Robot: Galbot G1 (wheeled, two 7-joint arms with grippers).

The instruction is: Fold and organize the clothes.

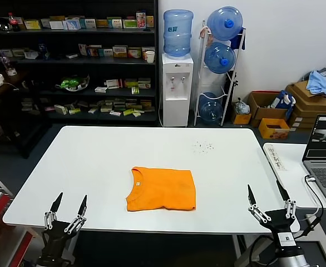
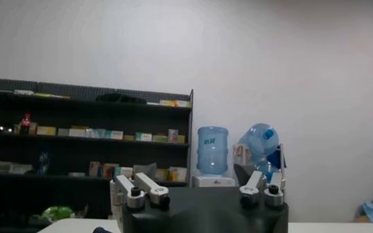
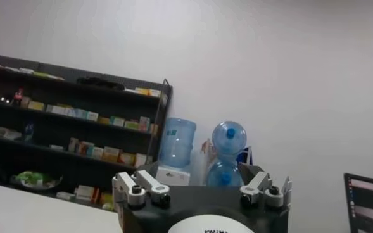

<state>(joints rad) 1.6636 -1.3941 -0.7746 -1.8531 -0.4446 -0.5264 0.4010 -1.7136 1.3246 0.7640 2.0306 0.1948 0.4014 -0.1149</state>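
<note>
The orange T-shirt (image 1: 162, 188) lies folded into a compact rectangle on the white table (image 1: 96, 161), near the middle of its front half, round neck toward the left side. My left gripper (image 1: 69, 202) stands open at the table's front left corner, fingers pointing up, well apart from the shirt. My right gripper (image 1: 268, 193) stands open at the front right edge, also pointing up and empty. Both wrist views face the far wall and shelves, and only a sliver of the shirt shows, in the bottom left corner of the right one.
A laptop (image 1: 324, 150) sits on a side desk at the right. Behind the table stand dark shelves (image 1: 79, 61), a water dispenser (image 1: 177, 83) and a rack of water bottles (image 1: 221, 55). Cardboard boxes with blue-grey clothes (image 1: 319, 89) are at the far right.
</note>
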